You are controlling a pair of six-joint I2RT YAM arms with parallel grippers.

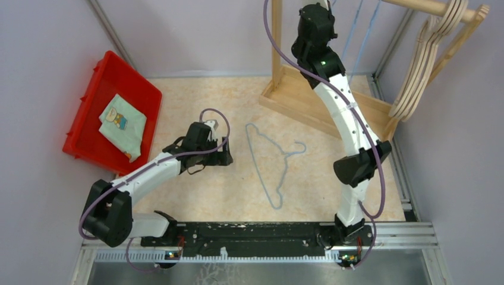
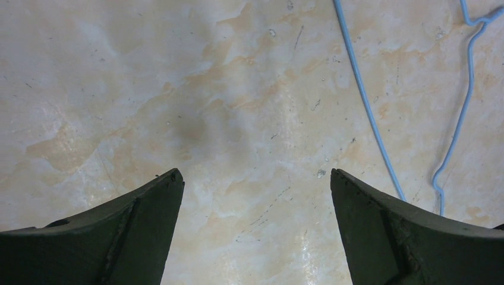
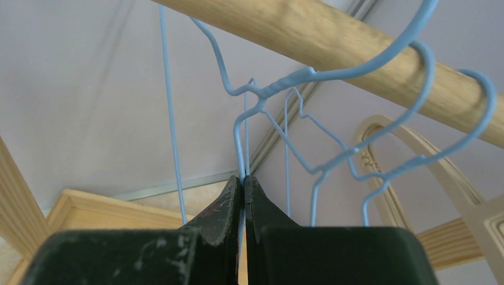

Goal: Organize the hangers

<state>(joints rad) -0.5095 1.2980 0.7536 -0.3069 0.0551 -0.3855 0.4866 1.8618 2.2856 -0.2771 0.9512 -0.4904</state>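
Observation:
A light-blue wire hanger [image 1: 270, 159] lies flat on the table in the middle; part of it shows at the upper right of the left wrist view [image 2: 368, 107]. My left gripper [image 1: 227, 155] is open and empty, low over the table just left of that hanger [image 2: 255, 178]. My right gripper [image 3: 244, 181] is raised at the rack's rod [image 3: 333, 41] and shut on the wire of a blue hanger [image 3: 241, 136] whose hook sits over the rod. Two more blue hangers [image 3: 416, 160] hang beside it. Several beige wooden hangers [image 1: 425, 59] hang at the rod's right end.
A red bin [image 1: 89, 107] with a folded green cloth [image 1: 123, 126] stands at the left. The wooden rack's base frame [image 1: 309, 104] lies at the back right, its upright post [image 1: 276, 41] beside my right arm. Grey walls close the sides.

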